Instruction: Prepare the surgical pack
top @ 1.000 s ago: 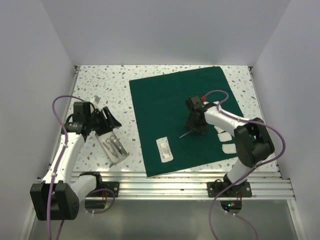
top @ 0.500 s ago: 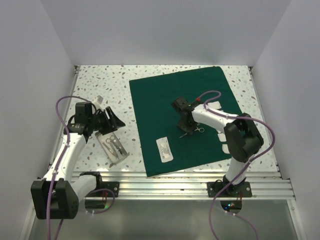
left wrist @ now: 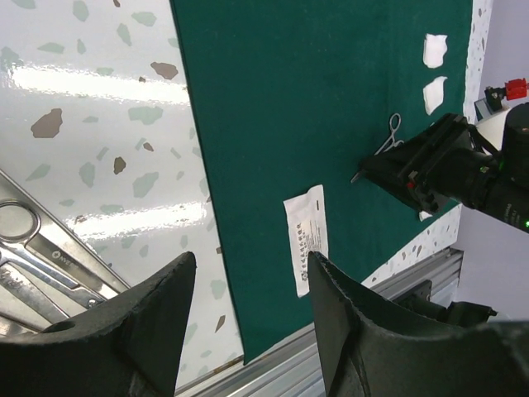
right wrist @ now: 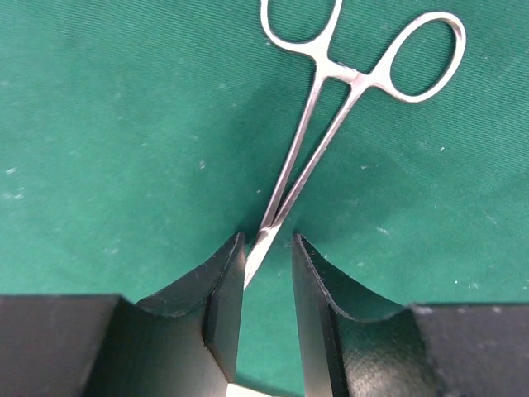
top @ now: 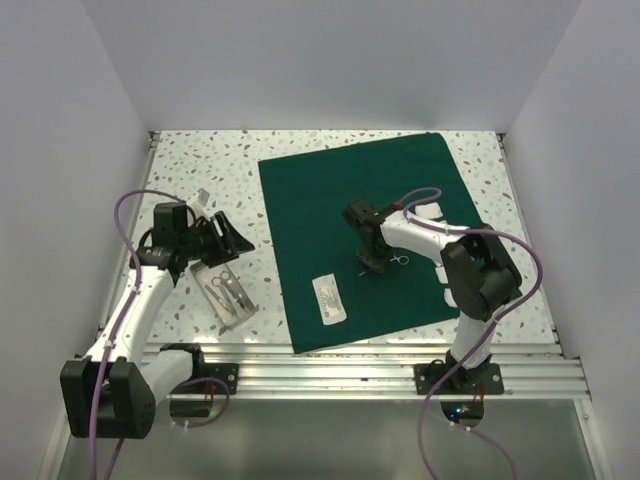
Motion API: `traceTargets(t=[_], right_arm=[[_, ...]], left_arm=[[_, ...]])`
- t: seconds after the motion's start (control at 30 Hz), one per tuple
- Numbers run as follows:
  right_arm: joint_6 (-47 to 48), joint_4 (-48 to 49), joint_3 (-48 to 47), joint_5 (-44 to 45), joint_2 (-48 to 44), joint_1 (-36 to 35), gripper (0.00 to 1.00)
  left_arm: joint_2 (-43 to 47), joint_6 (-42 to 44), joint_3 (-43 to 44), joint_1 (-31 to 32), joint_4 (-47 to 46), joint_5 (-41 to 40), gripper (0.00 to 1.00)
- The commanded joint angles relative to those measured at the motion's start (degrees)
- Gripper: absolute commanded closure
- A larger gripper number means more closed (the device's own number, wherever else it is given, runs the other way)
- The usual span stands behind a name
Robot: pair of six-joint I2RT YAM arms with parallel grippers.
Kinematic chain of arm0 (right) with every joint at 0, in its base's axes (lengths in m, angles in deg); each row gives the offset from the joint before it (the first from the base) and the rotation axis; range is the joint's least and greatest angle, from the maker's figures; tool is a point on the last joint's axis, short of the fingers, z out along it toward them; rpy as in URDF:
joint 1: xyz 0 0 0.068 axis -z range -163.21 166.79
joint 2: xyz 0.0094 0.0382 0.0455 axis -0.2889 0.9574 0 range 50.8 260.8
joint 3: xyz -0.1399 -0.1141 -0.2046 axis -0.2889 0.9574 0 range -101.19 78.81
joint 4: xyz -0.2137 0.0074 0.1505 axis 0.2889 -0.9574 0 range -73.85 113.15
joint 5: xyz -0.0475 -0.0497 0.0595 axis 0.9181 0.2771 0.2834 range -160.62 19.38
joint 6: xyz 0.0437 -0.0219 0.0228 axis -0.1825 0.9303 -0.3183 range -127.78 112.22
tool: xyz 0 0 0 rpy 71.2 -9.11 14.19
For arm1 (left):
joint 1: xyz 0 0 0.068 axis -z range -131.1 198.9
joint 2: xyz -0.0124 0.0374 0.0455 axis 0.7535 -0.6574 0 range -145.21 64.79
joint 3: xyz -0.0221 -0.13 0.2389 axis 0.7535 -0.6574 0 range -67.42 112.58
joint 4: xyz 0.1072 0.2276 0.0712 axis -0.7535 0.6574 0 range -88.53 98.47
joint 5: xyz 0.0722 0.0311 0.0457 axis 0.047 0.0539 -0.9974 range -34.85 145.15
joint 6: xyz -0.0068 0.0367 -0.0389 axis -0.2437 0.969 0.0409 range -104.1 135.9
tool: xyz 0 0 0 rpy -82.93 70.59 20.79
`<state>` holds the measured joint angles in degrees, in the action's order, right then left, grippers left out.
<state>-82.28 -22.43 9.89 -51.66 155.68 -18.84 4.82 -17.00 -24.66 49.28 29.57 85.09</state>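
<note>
Straddling the forceps (right wrist: 277, 207), far from the surgical pack (top: 330, 200) edges, the right gripper (right wrist: 268, 248) is barely parted, not pinching. The left gripper (left wrist: 250, 265) gapes empty.

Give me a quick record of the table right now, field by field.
cloth: green, spread flat
forceps: lying on the cloth
right fingers: either side of the forceps tip, not clamped
left fingers: open, empty, near the tray
packet: white, on the cloth
tray: left of the cloth, holding metal tools
</note>
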Motion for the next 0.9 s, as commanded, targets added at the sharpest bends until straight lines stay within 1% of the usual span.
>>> traceTargets(t=[0.0, 0.1, 0.2, 0.23, 0.27, 0.3, 0.4, 0.57, 0.63, 0.67, 0.7, 0.73, 0.77, 0.8, 0.87], right_arm=[[-2.4, 0.93, 1.33, 1.78, 0.76, -0.22, 0.67], [-2.4, 1.81, 1.95, 1.87, 1.29, -0.13, 0.67], [-2.23, 1.99, 2.22, 1.52, 1.82, -0.13, 0.71], [-1.97, 2.34, 2.39, 1.43, 1.82, -0.22, 0.77], [-1.79, 2.51, 2.48, 1.34, 1.64, -0.13, 0.8], [-1.53, 2.43, 2.57, 1.43, 1.56, -0.13, 0.9], [-0.3, 1.47, 2.39, 2.31, -0.37, -0.22, 1.0], [3.82, 0.67, 2.13, 5.21, -4.85, -0.31, 1.0], [8.73, 2.06, 2.3, 4.95, -7.31, -0.31, 1.0], [14.76, 5.64, 3.26, 3.73, -9.24, -0.48, 1.0], [17.26, 7.16, 3.97, 3.37, -10.56, -0.4, 1.0], [21.28, 10.22, 6.41, 1.8, -11.88, -0.4, 1.0], [29.68, 13.82, 7.65, -2.57, -13.11, -0.48, 1.0], [32.29, 17.33, 8.45, -3.83, -15.3, -0.49, 1.0], [37.38, 18.42, 8.9, -6.91, -16.46, -0.57, 1.0]], left_arm=[[0.55, -0.85, 0.57, 0.85, -2.52, 1.18, 0.39], [-0.06, -0.84, 0.57, 1.02, -2.7, 1.27, 0.39], [-0.06, -0.85, 0.65, 1.29, -2.7, 1.27, 0.4], [-0.06, -0.84, 0.83, 1.29, -2.61, 1.27, 0.39], [0.02, -0.76, 1.0, 1.29, -2.52, 1.27, 0.4], [0.11, -0.76, 1.09, 1.37, -2.43, 1.27, 0.39], [0.29, -0.76, 1.36, 1.46, -2.17, 1.27, 0.39], [0.46, -1.02, 1.62, 1.81, -1.91, 0.65, 0.39], [0.29, -1.28, 1.71, 2.08, -2.08, 1.09, 0.39], [0.2, -1.46, 1.71, 2.43, -2.86, 2.22, 0.39], [0.11, -1.63, 1.62, 2.52, -3.31, 2.84, 0.39], [-0.06, -1.81, 1.53, 2.78, -3.92, 4.24, 0.38], [-0.15, -2.33, 1.19, 2.96, -5.58, 5.04, 0.37], [-0.59, -2.77, 0.92, 3.31, -6.73, 6.0, 0.35], [-1.38, -4.53, 0.31, 5.15, -9.88, 8.29, 0.32]])
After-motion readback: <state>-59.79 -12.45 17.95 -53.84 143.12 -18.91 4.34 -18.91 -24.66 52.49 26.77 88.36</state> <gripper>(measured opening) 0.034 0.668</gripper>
